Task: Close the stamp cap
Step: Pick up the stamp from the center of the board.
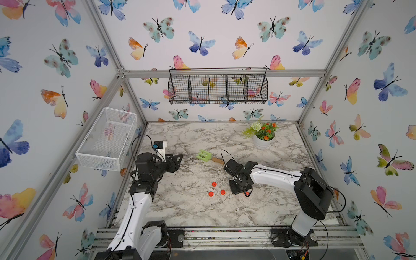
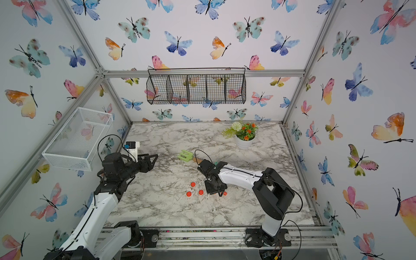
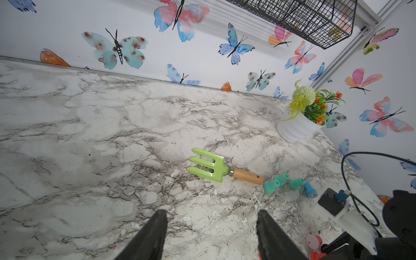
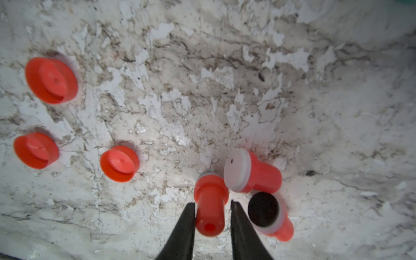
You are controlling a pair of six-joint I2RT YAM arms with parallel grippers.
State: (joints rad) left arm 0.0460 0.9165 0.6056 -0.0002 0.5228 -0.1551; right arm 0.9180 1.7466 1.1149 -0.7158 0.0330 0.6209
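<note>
Marble tabletop [image 1: 191, 209], walled with butterfly paper. Black wire basket [image 1: 218, 86] hangs on the back wall; white mesh basket [image 1: 108, 139] on the left wall.

Left gripper [image 1: 180, 161] sits by the left edge, raised, jaws wide, nothing between them in the left wrist view [image 3: 211, 213].

Right gripper [image 4: 211, 202] points down right of the tabletop's middle. Jaws narrow, flanking the handle of the upright red stamp [image 4: 209, 216]. One finger [image 4: 186, 222] seems to touch it; a sliver shows at the other side. Firm grip or not: cannot tell.

White flower pot [image 1: 262, 140] near the back right corner. Green garden fork [image 1: 203, 155] lies mid-tabletop, and teal stamps [image 3: 282, 179] lie past its wooden handle.

Two more red stamps lie tipped just beside the upright one: white-faced stamp [image 4: 252, 173], dark-faced stamp [image 4: 270, 216].

Three red caps stand apart from one another, open side up, left of the stamps, near the tabletop's middle: far cap [image 4: 51, 80], outer cap [image 4: 36, 150], nearest cap [image 4: 119, 163]. None sits on a stamp.
</note>
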